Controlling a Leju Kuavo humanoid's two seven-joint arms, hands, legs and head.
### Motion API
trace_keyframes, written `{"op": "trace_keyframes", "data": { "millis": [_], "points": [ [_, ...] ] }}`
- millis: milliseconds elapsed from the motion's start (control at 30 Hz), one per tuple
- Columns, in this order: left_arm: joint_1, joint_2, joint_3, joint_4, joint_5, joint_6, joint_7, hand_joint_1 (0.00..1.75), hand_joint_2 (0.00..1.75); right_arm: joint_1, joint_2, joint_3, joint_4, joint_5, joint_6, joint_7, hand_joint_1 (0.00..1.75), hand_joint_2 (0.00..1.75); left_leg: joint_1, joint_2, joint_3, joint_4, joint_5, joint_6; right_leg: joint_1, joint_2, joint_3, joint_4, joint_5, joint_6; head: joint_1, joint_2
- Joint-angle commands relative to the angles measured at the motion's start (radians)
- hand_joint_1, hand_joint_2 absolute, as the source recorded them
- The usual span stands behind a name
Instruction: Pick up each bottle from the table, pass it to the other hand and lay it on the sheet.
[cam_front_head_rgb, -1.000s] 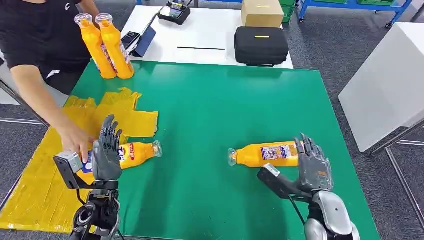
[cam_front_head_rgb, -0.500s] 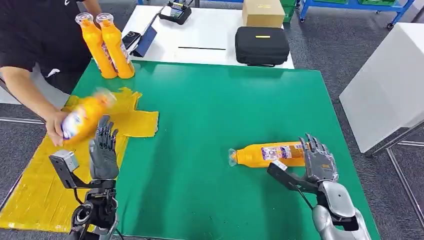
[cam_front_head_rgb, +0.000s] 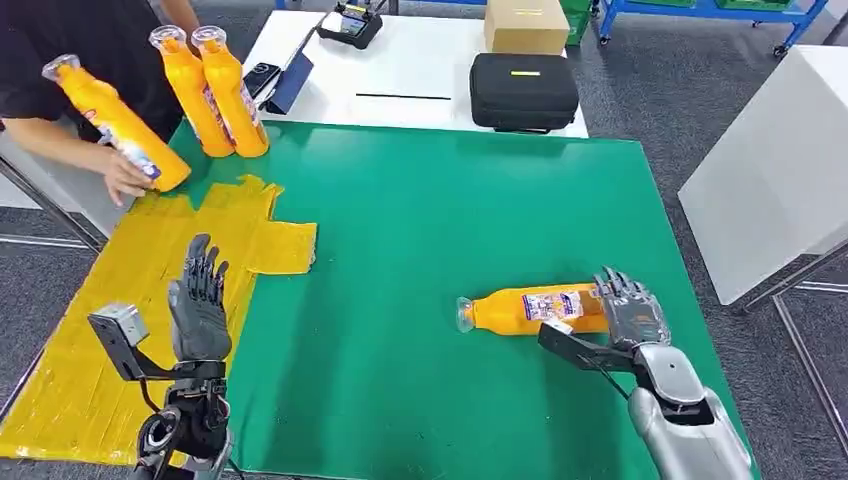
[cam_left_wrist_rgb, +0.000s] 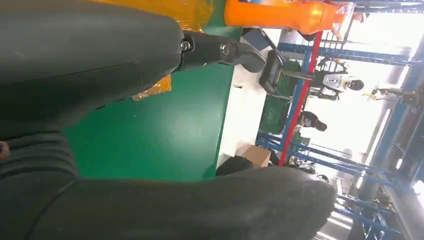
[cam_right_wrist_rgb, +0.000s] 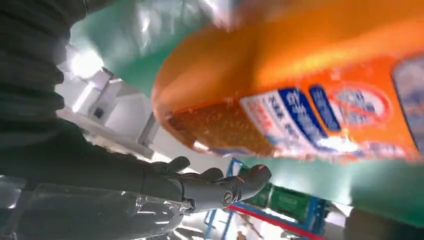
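My right hand (cam_front_head_rgb: 628, 312) sits at the base end of the lying orange bottle (cam_front_head_rgb: 530, 309), fingers spread apart and reaching past its bottom, closed on nothing yet. In the right wrist view the bottle's base and label loom just off my palm, with my fingers (cam_right_wrist_rgb: 220, 187) extended beside it rather than wrapped round it; whether they touch it I cannot tell.

The bottle lies on its side on the green table (cam_front_head_rgb: 420, 230), cap pointing toward my left. It looks full of juice, so I judge it fairly heavy for its size, smooth plastic, slick under the label, and free to roll. I would take it round the labelled body near the base, where it is widest, not by the narrow neck.

My left hand (cam_front_head_rgb: 198, 305) stands upright, fingers apart and empty, over the edge of the yellow sheet (cam_front_head_rgb: 90, 330), well apart from the bottle.

Farther off, a person's hand (cam_front_head_rgb: 125, 175) holds another orange bottle (cam_front_head_rgb: 110, 120) at the sheet's far end, beside two standing bottles (cam_front_head_rgb: 215, 90).
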Motion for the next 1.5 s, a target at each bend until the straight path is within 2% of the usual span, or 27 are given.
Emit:
{"op": "trace_keyframes", "data": {
  "millis": [33,100,233,267,300,333,467,600,767,933,1000,1067,1133,1200,1233,1300,1333,1433,1500],
  "points": [
    [0.009,0.008,0.04,-0.011,0.031,0.005,0.003,0.0,0.0,-0.228,-0.03,0.223,0.341,-0.03,-0.006,-0.05,0.0,1.75,0.0,0.007,0.006,-0.001,-0.002,-0.002,0.0,0.005,0.004,-0.001,0.0,-0.002,0.0,0.0],
    [0.008,0.012,0.041,-0.011,0.036,0.006,0.004,0.0,0.0,-0.274,-0.03,0.272,0.415,-0.037,0.014,-0.091,0.0,1.75,0.0,0.007,0.005,0.0,-0.002,-0.002,0.0,0.006,0.002,0.0,0.0,-0.001,0.0,0.0],
    [-0.001,0.02,0.034,-0.009,0.047,0.004,0.006,0.0,0.0,-0.281,-0.044,0.332,0.46,-0.057,0.017,-0.136,0.0,1.75,0.001,0.005,0.008,-0.001,-0.001,-0.002,0.001,0.002,0.006,-0.001,0.0,-0.002,0.0,0.0],
    [-0.002,0.021,0.033,-0.01,0.049,0.004,0.006,0.0,0.0,-0.278,-0.049,0.343,0.457,-0.064,0.02,-0.148,0.1,1.75,0.001,0.003,0.008,-0.001,-0.001,-0.002,0.001,0.0,0.006,-0.002,0.0,-0.002,0.0,0.0],
    [-0.003,0.024,0.029,-0.009,0.053,0.004,0.008,0.0,0.0,-0.275,-0.06,0.365,0.456,-0.08,0.035,-0.171,0.47,1.75,0.001,0.002,0.007,-0.001,0.0,-0.001,0.001,0.0,0.005,-0.001,0.0,-0.001,0.0,0.0],
    [-0.005,0.029,0.024,-0.007,0.061,0.007,0.008,0.0,0.0,-0.274,-0.072,0.397,0.458,-0.103,0.048,-0.194,1.43,1.75,0.001,0.002,0.007,-0.001,-0.001,-0.001,0.001,0.0,0.006,-0.001,0.0,-0.001,0.0,0.0],
    [0.003,0.039,0.017,-0.025,0.079,0.015,0.007,0.0,0.0,-0.295,-0.093,0.481,0.475,-0.16,0.076,-0.247,1.75,1.75,0.001,0.002,0.01,-0.001,-0.001,-0.001,0.001,0.0,0.008,-0.001,0.0,-0.001,0.0,0.0],
    [0.007,0.039,0.017,-0.036,0.084,0.017,0.01,0.0,0.0,-0.298,-0.101,0.508,0.472,-0.193,0.089,-0.248,1.75,1.75,0.001,0.001,0.012,-0.001,0.0,-0.002,0.001,-0.002,0.01,-0.002,0.0,-0.002,0.0,0.0],
    [0.015,0.033,0.027,-0.064,0.087,0.024,0.02,0.0,0.0,-0.253,-0.156,0.582,0.409,-0.314,0.121,-0.231,1.75,1.75,0.001,-0.001,0.015,-0.002,0.0,-0.002,0.002,-0.003,0.013,-0.003,0.0,-0.001,0.0,0.0],
    [0.022,0.03,0.031,-0.07,0.085,0.024,0.022,0.0,0.0,-0.251,-0.151,0.582,0.409,-0.352,0.114,-0.222,1.75,1.75,0.002,-0.001,0.016,-0.002,0.0,-0.002,0.002,-0.003,0.015,-0.003,0.0,-0.001,0.0,0.0],
    [0.04,0.029,0.041,-0.077,0.085,0.027,0.023,0.0,0.0,-0.251,-0.122,0.559,0.417,-0.385,0.085,-0.209,1.75,1.75,0.002,0.0,0.017,-0.002,0.0,-0.002,0.002,-0.002,0.015,-0.003,0.0,-0.001,0.0,0.0],
    [0.082,0.035,0.066,-0.093,0.089,0.023,0.022,0.0,0.0,-0.273,-0.058,0.516,0.439,-0.447,0.043,-0.205,1.75,1.75,0.002,0.002,0.018,-0.002,-0.001,-0.002,0.002,-0.001,0.015,-0.004,0.0,-0.001,0.0,0.0],
    [0.118,0.029,0.098,-0.096,0.099,-0.008,0.014,0.0,0.0,-0.286,0.002,0.425,0.431,-0.567,-0.025,-0.225,1.75,1.75,0.002,0.006,0.019,-0.003,-0.001,-0.002,0.002,0.004,0.016,-0.004,0.001,-0.001,0.0,0.0],
    [0.127,0.023,0.114,-0.089,0.099,-0.031,0.013,0.0,0.0,-0.278,0.013,0.387,0.383,-0.642,-0.034,-0.243,1.75,1.75,0.001,0.009,0.019,-0.003,-0.002,-0.002,0.002,0.006,0.015,-0.003,0.001,-0.002,0.0,0.0],
    [0.131,0.022,0.12,-0.087,0.102,-0.053,0.013,0.0,0.0,-0.257,0.022,0.329,0.326,-0.74,-0.035,-0.28,1.75,1.75,0.001,0.008,0.017,-0.001,-0.002,-0.002,0.002,0.007,0.014,-0.002,0.001,-0.001,0.0,0.0],
    [0.132,0.02,0.121,-0.087,0.1,-0.061,0.014,0.0,0.0,-0.239,0.019,0.309,0.272,-0.787,-0.023,-0.273,1.75,1.75,0.001,0.009,0.015,-0.001,-0.002,-0.002,0.001,0.007,0.011,-0.001,0.001,-0.001,0.0,0.0],
    [0.138,0.024,0.117,-0.091,0.101,-0.073,0.018,0.0,1.75,-0.205,0.014,0.277,0.186,-0.875,-0.025,-0.288,1.75,1.75,0.001,0.009,0.016,-0.002,-0.002,-0.003,0.001,0.006,0.011,-0.001,0.001,-0.002,0.0,0.0],
    [0.147,0.034,0.092,-0.102,0.11,-0.104,0.026,0.0,1.75,-0.086,0.012,0.196,-0.05,-1.062,-0.003,-0.303,1.75,1.75,0.001,0.005,0.013,-0.001,-0.001,-0.002,0.001,0.002,0.01,0.0,0.0,-0.001,-0.001,0.0],
    [0.151,0.034,0.081,-0.105,0.109,-0.106,0.026,0.0,1.75,-0.041,0.008,0.192,-0.124,-1.083,-0.007,-0.284,1.75,1.75,0.001,-0.001,0.011,-0.001,-0.001,-0.002,0.002,-0.003,0.01,0.0,-0.002,-0.001,-0.001,0.0]
  ]
}}
